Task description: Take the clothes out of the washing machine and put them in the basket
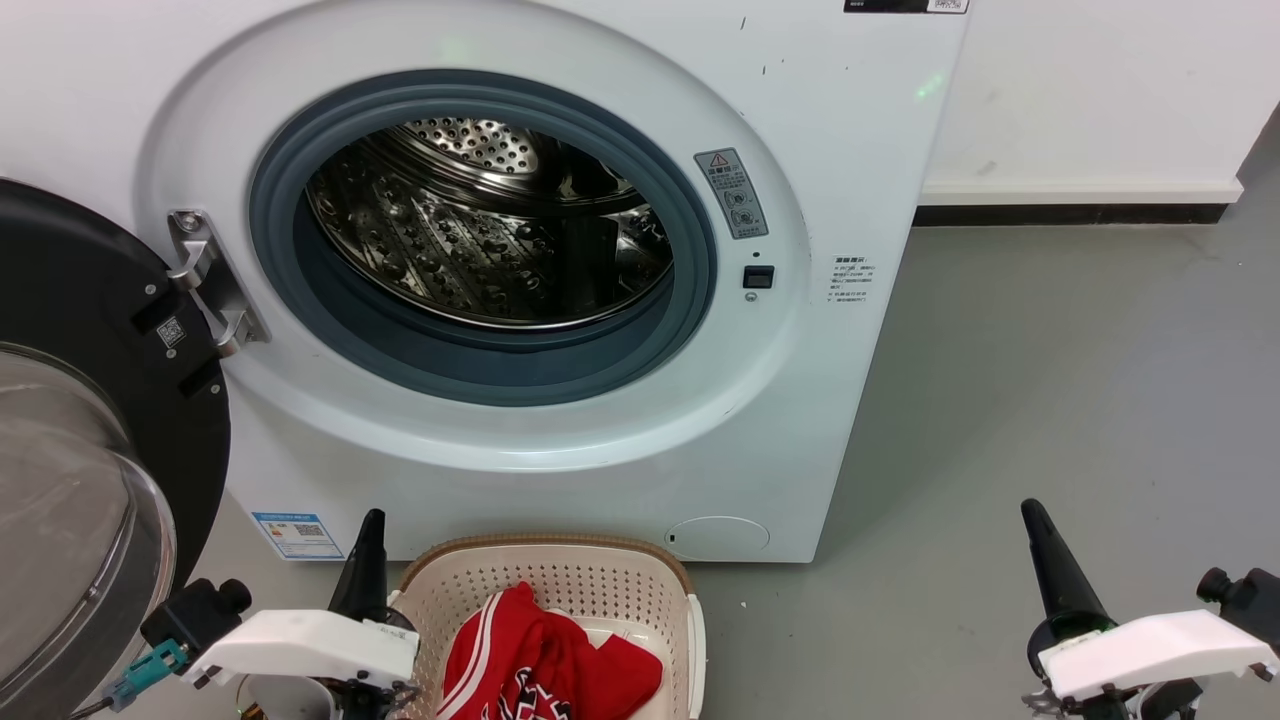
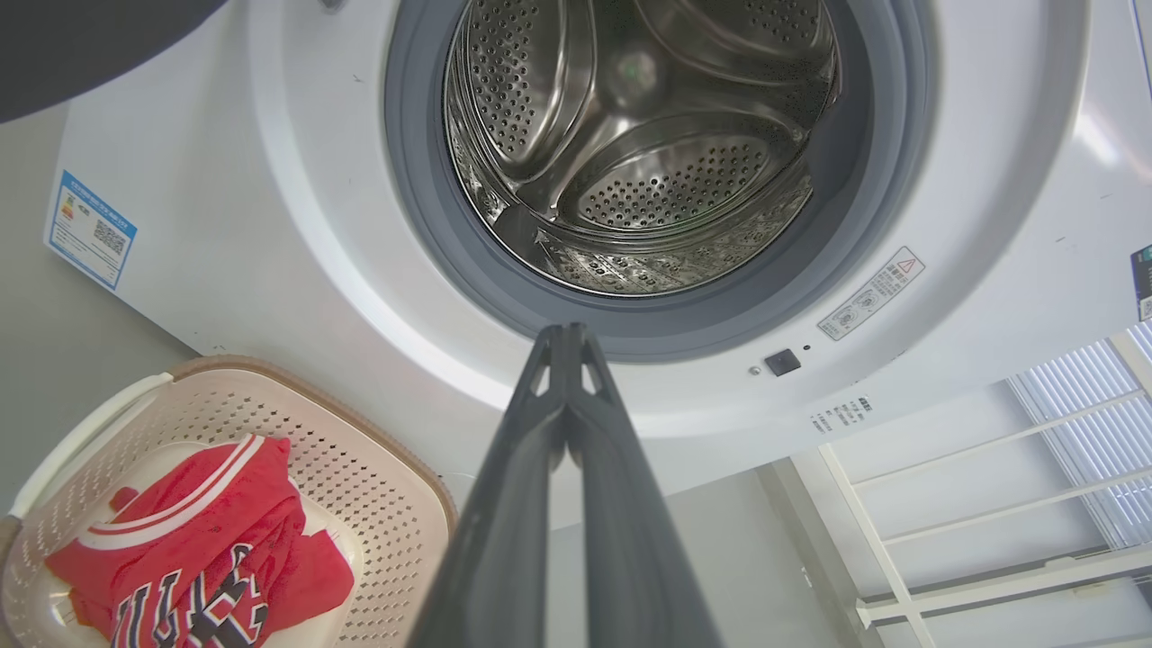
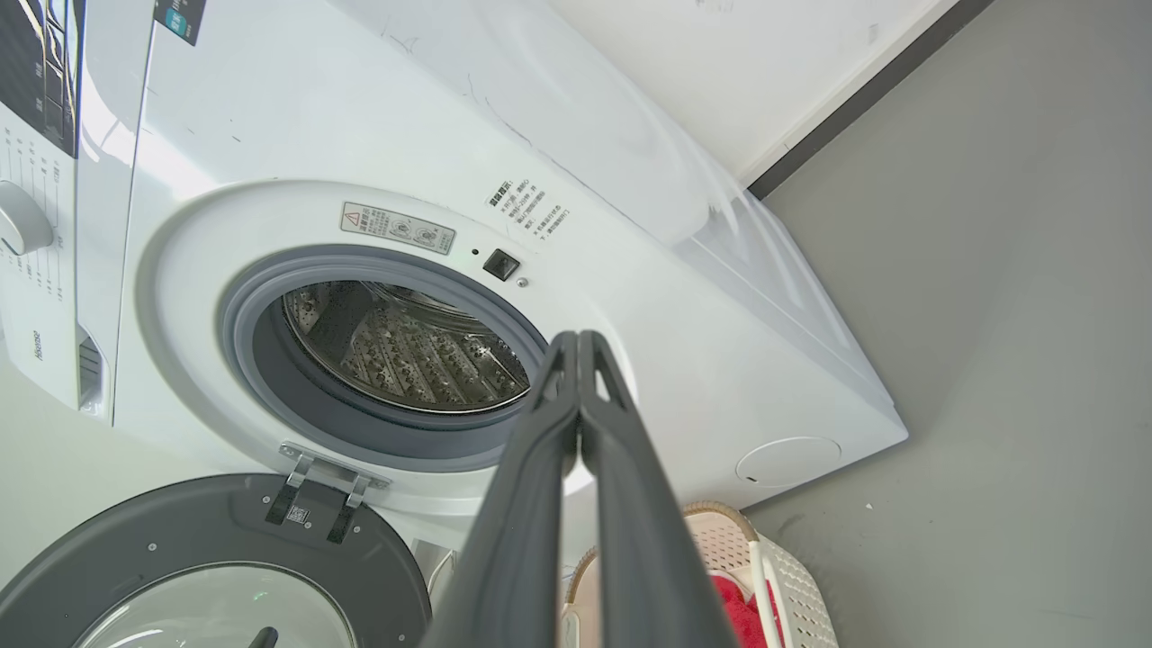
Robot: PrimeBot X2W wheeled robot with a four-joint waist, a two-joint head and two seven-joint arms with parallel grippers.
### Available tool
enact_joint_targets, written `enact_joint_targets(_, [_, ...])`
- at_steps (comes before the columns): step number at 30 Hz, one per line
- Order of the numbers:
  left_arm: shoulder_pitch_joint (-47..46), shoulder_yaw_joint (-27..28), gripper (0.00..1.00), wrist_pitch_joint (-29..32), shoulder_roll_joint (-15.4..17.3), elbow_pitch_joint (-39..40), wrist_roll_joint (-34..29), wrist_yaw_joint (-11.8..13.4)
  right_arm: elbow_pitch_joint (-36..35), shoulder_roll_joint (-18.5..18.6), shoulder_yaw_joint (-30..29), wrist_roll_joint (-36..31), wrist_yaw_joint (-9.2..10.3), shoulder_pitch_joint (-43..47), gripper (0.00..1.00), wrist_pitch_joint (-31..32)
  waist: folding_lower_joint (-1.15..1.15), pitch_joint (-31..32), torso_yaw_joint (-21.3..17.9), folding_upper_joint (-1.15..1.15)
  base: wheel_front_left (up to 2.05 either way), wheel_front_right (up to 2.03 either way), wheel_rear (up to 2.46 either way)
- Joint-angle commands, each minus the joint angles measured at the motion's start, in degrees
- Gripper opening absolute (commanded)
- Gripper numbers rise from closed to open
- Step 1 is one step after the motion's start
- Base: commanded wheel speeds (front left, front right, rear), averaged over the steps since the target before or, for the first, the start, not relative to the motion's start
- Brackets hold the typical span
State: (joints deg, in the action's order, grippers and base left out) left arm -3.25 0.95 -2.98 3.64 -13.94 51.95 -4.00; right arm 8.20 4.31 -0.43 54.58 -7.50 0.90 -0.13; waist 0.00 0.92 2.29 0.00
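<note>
The left fingers (image 1: 368, 570) and the right fingers (image 1: 1055, 572) are each pressed together and hold nothing. The clothes (image 1: 545, 660), red with white stripes and lettering, lie in the basket (image 1: 560, 545) just beside the left fingers and well apart from the right ones. Ahead of both fingertips the drum (image 2: 648, 180) of the washing machine (image 1: 820, 130) looks bare, but its nearest bottom edge is hidden behind the grey seal, so a small garment could be missed there. The open door (image 1: 90, 300) hangs close on the outer side of the left fingers. A swing that way could strike it, and a low sweep could catch the basket rim.
</note>
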Motion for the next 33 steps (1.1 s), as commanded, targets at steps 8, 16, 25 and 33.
enact_joint_targets(8, [-2.0, 1.33, 0.0, 1.92, 0.0, 0.58, 8.13, -0.98, 0.75, 0.47, -0.72, 8.06, 0.0, -2.88, 0.0, 0.84, 0.0, -0.15, -0.32, 0.0, 0.0, 0.0, 0.0])
enact_joint_targets(16, [-2.3, 2.08, 0.0, 3.15, -0.13, 0.48, 13.14, -1.37, 1.56, 0.47, -1.2, 13.05, 0.0, -3.5, 0.0, 1.46, 0.0, -0.27, -0.56, 0.0, 0.0, 0.0, 0.0])
enact_joint_targets(25, [-2.58, 2.74, 0.0, 4.38, -0.24, 0.37, 18.4, -1.78, 2.32, 0.44, -1.7, 18.16, 0.01, -4.22, 0.0, 2.08, 0.0, -0.4, -0.83, 0.0, 0.0, 0.0, 0.0])
enact_joint_targets(33, [-2.51, 3.27, 0.0, 5.33, -0.34, 0.29, 22.22, -2.12, 2.93, 0.39, -2.09, 21.88, 0.01, -4.89, 0.0, 2.58, 0.0, -0.5, -1.05, 0.0, 0.0, 0.0, 0.0])
